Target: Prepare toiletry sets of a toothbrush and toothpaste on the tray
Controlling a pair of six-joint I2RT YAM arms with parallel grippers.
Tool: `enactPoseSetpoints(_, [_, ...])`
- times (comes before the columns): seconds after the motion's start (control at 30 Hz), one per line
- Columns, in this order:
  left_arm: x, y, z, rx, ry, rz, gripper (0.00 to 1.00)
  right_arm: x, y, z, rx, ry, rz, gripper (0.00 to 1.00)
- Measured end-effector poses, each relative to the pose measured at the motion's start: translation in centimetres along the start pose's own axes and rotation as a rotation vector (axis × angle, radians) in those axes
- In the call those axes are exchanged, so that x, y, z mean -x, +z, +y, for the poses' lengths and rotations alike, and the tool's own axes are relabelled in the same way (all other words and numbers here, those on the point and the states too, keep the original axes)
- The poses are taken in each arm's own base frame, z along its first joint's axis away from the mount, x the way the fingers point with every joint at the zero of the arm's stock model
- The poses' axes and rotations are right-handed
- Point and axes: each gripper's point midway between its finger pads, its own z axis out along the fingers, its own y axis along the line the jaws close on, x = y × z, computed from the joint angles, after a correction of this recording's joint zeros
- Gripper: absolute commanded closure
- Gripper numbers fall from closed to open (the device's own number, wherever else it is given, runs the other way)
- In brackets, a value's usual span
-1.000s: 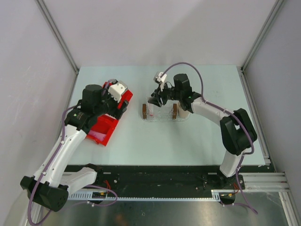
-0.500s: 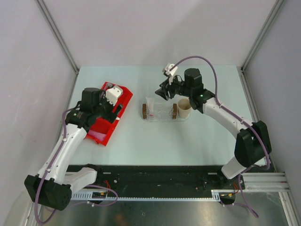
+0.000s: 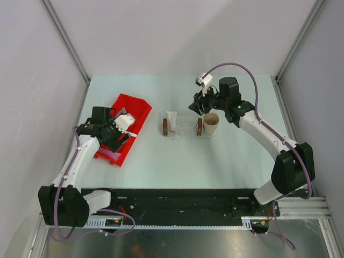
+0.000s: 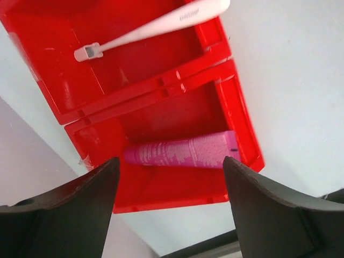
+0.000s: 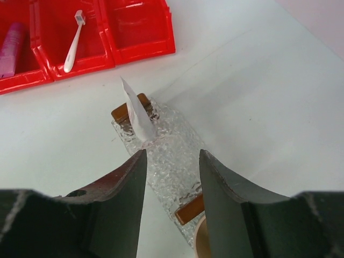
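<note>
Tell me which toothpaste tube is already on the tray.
The white tube, propped at one end of the tray; the magenta tube lies in the red bin.

Glossy, smooth red plastic bin (image 4: 156, 115); clear tray (image 5: 172, 161) of pebbled, glinting plastic; smooth white plastic toothbrush (image 4: 161, 24); magenta tube (image 4: 183, 151) with satin printed skin; matt pale tabletop (image 5: 258, 97).

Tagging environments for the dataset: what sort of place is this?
Likely a lab robot cell, not a home: plain grey wall panels in aluminium framing, a black mounting rail at the table edge, and a red bin and tray staged as props.
</note>
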Motion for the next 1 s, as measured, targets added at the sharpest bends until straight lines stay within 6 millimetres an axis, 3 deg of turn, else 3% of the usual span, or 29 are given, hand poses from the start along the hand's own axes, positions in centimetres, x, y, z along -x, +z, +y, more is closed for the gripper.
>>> enactPoseSetpoints(0.43, [-2.1, 1.8, 0.8, -0.105, 0.331, 0.083, 0.21, -0.7, -0.1, 0.8, 0.043, 0.006, 0.024, 0.52])
enactPoseSetpoints(1.0, [-4.9, 3.2, -1.4, -0.234, 0.383, 0.159, 0.31, -1.3, -0.1, 0.9, 0.072, 0.019, 0.037, 0.53])
